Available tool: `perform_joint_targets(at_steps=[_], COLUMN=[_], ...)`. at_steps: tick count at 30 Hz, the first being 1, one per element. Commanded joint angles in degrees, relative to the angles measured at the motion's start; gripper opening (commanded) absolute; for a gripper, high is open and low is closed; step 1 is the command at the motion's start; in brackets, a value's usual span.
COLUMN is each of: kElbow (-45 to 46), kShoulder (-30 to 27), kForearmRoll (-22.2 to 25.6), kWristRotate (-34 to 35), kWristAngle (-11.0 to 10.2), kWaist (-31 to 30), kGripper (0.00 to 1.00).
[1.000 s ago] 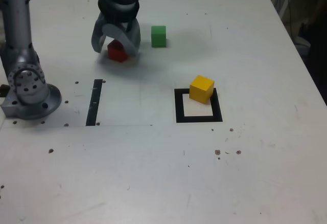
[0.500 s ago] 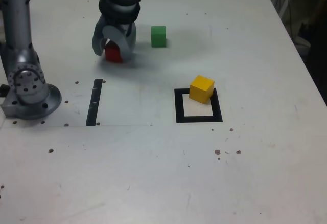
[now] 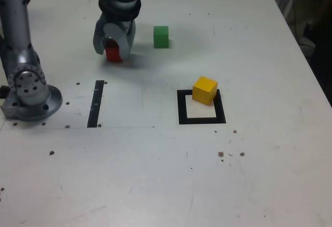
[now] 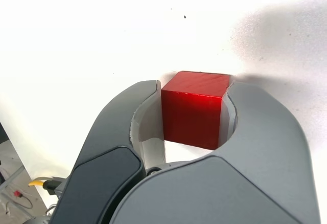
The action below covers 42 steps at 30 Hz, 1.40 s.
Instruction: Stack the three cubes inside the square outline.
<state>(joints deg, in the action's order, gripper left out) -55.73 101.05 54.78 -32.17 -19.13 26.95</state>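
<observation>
The red cube (image 3: pixel 113 54) (image 4: pixel 194 107) sits on the white table at the back of the exterior view's left, with my gripper (image 3: pixel 113 44) (image 4: pixel 195 93) shut on it; in the wrist view both grey fingers press its sides. The green cube (image 3: pixel 161 36) rests on the table just to the exterior view's right of the gripper. The yellow cube (image 3: pixel 205 90) sits turned at the back right corner of the square outline (image 3: pixel 181 108), overlapping its black border.
The arm's grey base (image 3: pixel 31 95) stands at the exterior view's left edge. A narrow black strip (image 3: pixel 95 103) lies on the table (image 3: pixel 166 175) between the base and the outline. Small dark specks dot the tabletop.
The fingers have come together around the red cube, which shifted slightly toward the exterior view's left. The green and yellow cubes have not moved.
</observation>
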Motion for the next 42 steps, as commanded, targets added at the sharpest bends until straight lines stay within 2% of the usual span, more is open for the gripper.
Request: perform_joint_targets(at_steps=[1,6,9,13,18,23,32,42], kElbow=[-0.2,-0.2,-0.8,-3.9,-11.0,-20.4,-39.5,-47.8], kShoulder=[-0.6,-2.6,-5.1,-7.6,-7.5,-3.1,9.0,16.8], kForearmRoll=[0.1,0.3,2.2,8.4,17.1,23.2,34.1,35.1], kWristRotate=[-0.1,-0.2,0.3,4.2,12.2,20.5,29.1,32.3], kWristAngle=[0.1,0.6,1.7,4.0,7.2,10.7,13.6,16.0], kWaist=[-0.1,-0.2,-1.1,-5.6,-15.3,-25.0,-37.1,-41.6], kGripper=[0.22,0.19,0.18,0.17,0.17,0.17,0.17,0.17])
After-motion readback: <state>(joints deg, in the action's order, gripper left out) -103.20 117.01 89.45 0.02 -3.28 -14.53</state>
